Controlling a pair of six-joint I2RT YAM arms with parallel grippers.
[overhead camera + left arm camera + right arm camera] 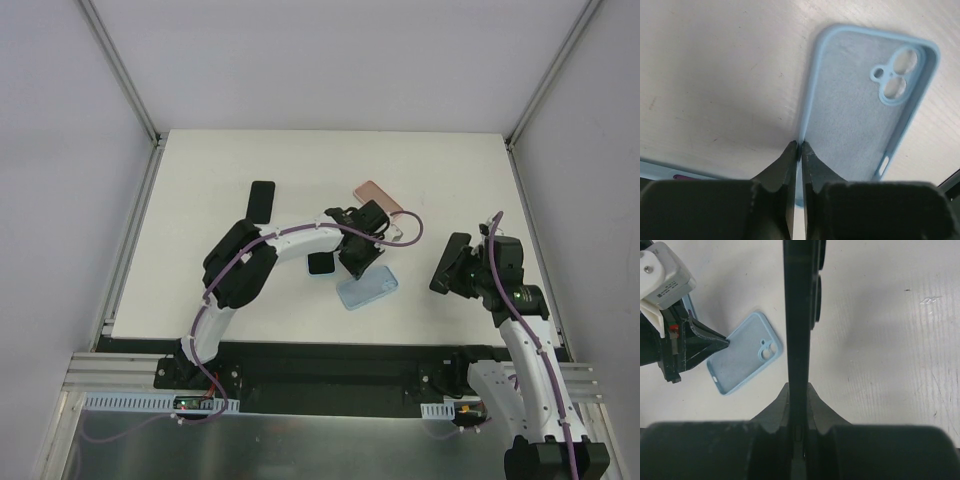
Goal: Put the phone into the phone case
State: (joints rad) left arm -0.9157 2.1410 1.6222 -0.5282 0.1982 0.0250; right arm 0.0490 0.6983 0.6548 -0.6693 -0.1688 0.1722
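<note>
Mostly, the black phone (448, 262) cannot be seen whole. The right wrist view has it edge-on, a dark upright strip (799, 315) that runs out of the top of the frame, so neither its screen nor its back shows there. The right gripper (799, 392) is closed on its lower end, jaws pressed to both faces. From above, this right gripper (462, 272) holds the phone off the tabletop (200, 180) near the right edge, tilted and well apart from the case.

The light-blue phone case (367, 290) lies open side up near the middle of the near edge, a little to the right. Its camera cutout points away from the left gripper (355, 262). In the left wrist view the left gripper (800, 148) is all but shut, its tips pinching the thin long side wall of the case (860, 100). The near end of the case is hidden behind the fingers (782, 165). Whether that end is raised off the tabletop cannot be told. The right wrist view shows the same case (745, 354) with the left gripper at its side.

A dark object with a pale blue rim (320, 263) sits just beside the case, half covered by the left arm (290, 240) (what it is stays unclear). A second black phone (262, 203) lies left of centre. A rose-gold phone (378, 197) case lies towards the far edge, its near end behind the left wrist.
</note>
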